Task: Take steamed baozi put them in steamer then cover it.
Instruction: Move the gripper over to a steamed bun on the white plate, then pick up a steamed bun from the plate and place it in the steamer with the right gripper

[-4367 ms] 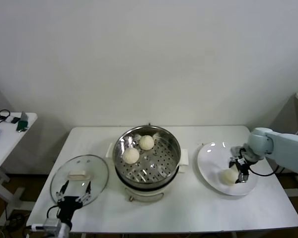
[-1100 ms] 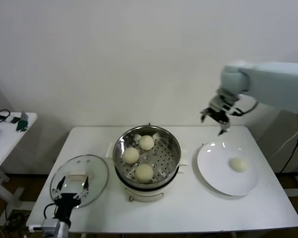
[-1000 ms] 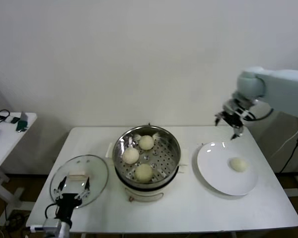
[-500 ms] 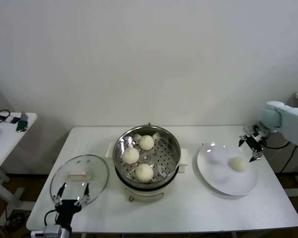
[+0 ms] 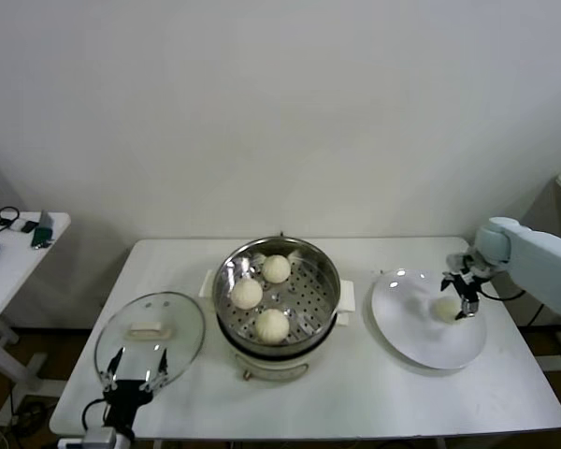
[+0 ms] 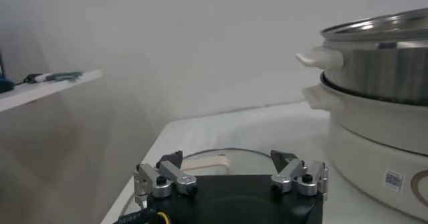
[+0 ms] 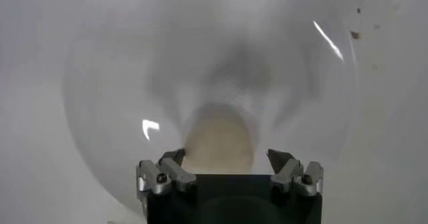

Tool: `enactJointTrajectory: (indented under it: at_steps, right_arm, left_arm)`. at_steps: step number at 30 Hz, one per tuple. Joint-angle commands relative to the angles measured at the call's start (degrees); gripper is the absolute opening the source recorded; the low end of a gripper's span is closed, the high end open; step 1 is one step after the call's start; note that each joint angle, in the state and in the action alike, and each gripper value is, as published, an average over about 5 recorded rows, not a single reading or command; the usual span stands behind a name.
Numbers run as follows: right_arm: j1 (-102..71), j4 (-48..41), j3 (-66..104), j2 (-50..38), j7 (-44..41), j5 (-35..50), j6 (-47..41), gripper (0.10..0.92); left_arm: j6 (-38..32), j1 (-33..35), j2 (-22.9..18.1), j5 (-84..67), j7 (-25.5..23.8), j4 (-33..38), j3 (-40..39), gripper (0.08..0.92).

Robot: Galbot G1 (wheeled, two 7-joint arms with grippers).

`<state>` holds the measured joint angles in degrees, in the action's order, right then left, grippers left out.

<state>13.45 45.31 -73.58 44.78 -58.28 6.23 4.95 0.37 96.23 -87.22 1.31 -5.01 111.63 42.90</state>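
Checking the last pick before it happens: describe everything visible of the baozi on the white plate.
The last baozi is a small, round, smooth, cream-white dough bun. It sits alone on the right part of the flat white plate, to the right of the steamer. The right gripper is low over it, jaws open, a finger on either side. In the right wrist view the bun lies between the fingertips; whether they touch it cannot be told.

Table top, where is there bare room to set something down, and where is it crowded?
Bare table runs along the front edge between the steamer and the white plate, and behind the glass lid at the far left corner. It is crowded at the plate, where the right gripper straddles the last baozi, and at the lid by the left gripper.
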Motion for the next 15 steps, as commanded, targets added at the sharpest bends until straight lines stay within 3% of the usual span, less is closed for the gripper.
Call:
enactJointTrajectory:
  at_steps: [1, 6, 11, 15]
  right_arm:
    - [-3.59, -2.29, 3.81, 1.04, -0.12, -0.83, -0.22, 0.766]
    - [-1.64, -0.81, 2.46, 0.22, -0.96, -0.70, -0.25, 0.655]
    - [3.00, 2.27, -0.52, -0.91, -1.81, 1.02, -0.63, 0.607]
    - [15.02, 8.61, -9.80, -1.64, -2.28, 7.49, -2.11, 0.595]
  left_arm:
    - [0.07, 0.08, 0.08, 0.10, -0.04, 0.06, -0.09, 0.823]
    - [0.07, -0.02, 0.17, 0.00, -0.05, 0.13, -0.08, 0.823]
    - [0.06, -0.05, 0.23, -0.09, -0.03, 0.06, -0.13, 0.823]
    - [0.09, -0.10, 0.49, -0.14, -0.02, -0.05, -0.20, 0.823]
